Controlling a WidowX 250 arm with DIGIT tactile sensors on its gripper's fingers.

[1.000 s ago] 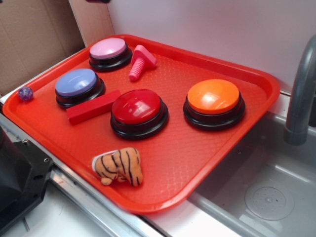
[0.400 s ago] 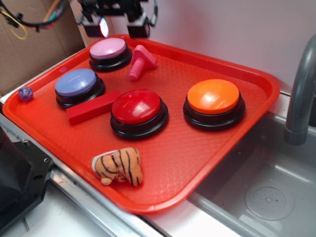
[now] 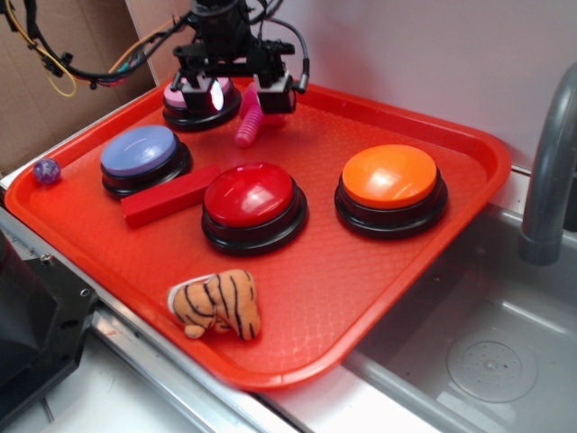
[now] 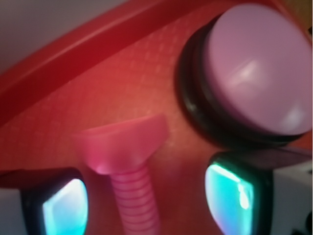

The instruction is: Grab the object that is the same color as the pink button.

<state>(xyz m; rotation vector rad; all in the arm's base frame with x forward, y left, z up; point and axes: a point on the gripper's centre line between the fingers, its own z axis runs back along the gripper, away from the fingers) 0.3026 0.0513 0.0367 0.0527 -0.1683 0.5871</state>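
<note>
On the red tray [image 3: 424,262] the tool [image 3: 236,97] hangs low at the far left corner, about 11 o'clock from the tray's middle, with its two fingers spread wide. One finger [image 3: 206,95] stands in front of the pink button [image 3: 185,101], the other finger [image 3: 275,95] to the right of the pink bolt [image 3: 249,122].

The bolt lies on the tray between the fingers, touching neither as far as the wrist view shows. In that view the bolt [image 4: 129,171] runs from its wide head up to its threaded shaft at 6 o'clock, with a glowing finger pad [image 4: 63,208] at its 8 o'clock and another pad at its 4 o'clock. The pink button [image 4: 254,68] sits at 2 o'clock from the bolt's head, close but apart from it.

Elsewhere on the tray, a blue button [image 3: 144,158] lies at 9 o'clock, with a red block [image 3: 169,196] just in front of it, touching the red button [image 3: 254,206] near the middle. An orange button [image 3: 391,188] sits at 3 o'clock. A small striped tiger toy [image 3: 216,304] lies at 6 o'clock near the front rim. A purple ball [image 3: 47,170] rests just inside the tray's left rim. A grey tap [image 3: 550,171] stands over the sink [image 3: 469,361] on the right.
</note>
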